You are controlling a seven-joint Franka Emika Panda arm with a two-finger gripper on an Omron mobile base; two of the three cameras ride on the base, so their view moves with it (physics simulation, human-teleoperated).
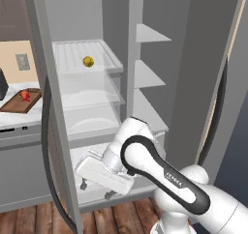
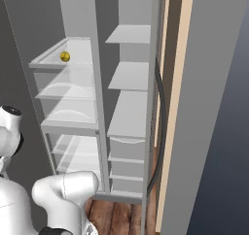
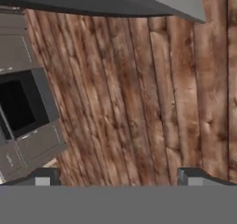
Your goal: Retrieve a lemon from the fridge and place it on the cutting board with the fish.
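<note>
The fridge stands open, the lemon on its upper shelf. The end effector hangs low, fingers spread, empty. The fish lies on the board.

The fridge looks matt grey, the floor rough-grained brown wood, the cutting board smooth wood.

The lemon lies on an upper shelf inside the fridge, upper middle of the frame. At far left, the fish lies on the cutting board on the table. The hand hangs low, before the fridge's bottom.
</note>
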